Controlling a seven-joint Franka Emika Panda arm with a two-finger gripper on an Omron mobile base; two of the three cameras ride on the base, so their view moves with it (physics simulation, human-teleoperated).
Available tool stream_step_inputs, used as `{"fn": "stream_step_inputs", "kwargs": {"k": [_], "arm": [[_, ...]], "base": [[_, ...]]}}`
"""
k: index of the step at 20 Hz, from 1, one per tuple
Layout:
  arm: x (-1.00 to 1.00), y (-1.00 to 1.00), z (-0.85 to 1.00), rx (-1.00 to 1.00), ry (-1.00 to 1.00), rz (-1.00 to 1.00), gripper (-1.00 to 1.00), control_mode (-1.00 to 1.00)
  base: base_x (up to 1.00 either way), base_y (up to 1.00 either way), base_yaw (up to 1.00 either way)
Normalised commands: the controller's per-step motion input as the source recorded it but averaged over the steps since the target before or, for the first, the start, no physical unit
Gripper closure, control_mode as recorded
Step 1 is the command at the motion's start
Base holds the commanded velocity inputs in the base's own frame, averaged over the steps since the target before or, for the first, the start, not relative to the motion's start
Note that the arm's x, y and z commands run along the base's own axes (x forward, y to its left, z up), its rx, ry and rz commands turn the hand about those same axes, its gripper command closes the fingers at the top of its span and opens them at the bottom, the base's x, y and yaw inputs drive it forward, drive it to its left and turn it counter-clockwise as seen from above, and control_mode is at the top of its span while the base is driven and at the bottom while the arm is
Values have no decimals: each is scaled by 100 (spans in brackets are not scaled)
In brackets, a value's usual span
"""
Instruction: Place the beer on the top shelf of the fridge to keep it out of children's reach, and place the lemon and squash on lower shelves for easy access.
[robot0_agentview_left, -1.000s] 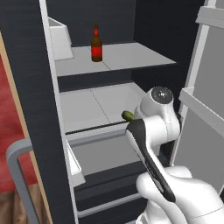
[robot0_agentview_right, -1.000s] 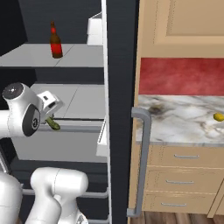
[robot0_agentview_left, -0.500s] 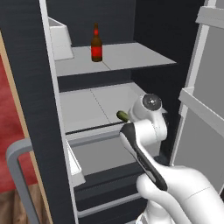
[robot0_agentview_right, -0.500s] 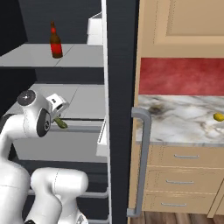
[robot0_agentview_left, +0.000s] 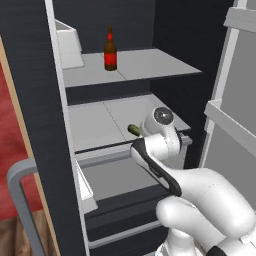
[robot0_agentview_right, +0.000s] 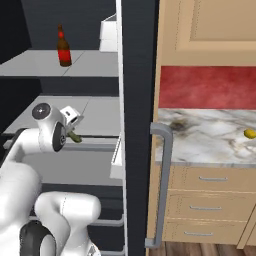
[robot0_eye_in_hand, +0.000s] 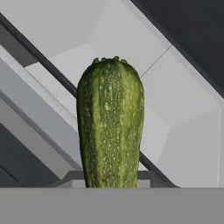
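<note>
Your gripper (robot0_agentview_right: 73, 131) was clamped on the squash (robot0_eye_in_hand: 110, 124), which rose straight up from between the jaws at frame centre in the hand view. In the left base view the squash's tip (robot0_agentview_left: 134, 130) stuck out left of the wrist, over the front edge of a lower shelf (robot0_agentview_left: 100, 122) at mid-frame. The beer (robot0_agentview_left: 110, 50) stood on the top shelf (robot0_agentview_left: 150, 62), upper centre. The lemon (robot0_agentview_right: 249, 133) lay on the counter (robot0_agentview_right: 200, 140) at the right edge of the right base view.
</note>
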Motion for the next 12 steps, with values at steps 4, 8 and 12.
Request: {"fn": "stream_step_inputs", "kwargs": {"k": [4, 8, 12], "arm": [[60, 11, -12, 0, 2, 0, 100, -100], [68, 19, -15, -1, 5, 0, 100, -100], [70, 21, -26, -1, 0, 0, 100, -100]], "base": [[0, 0, 0], [0, 0, 0], [0, 0, 0]]}}
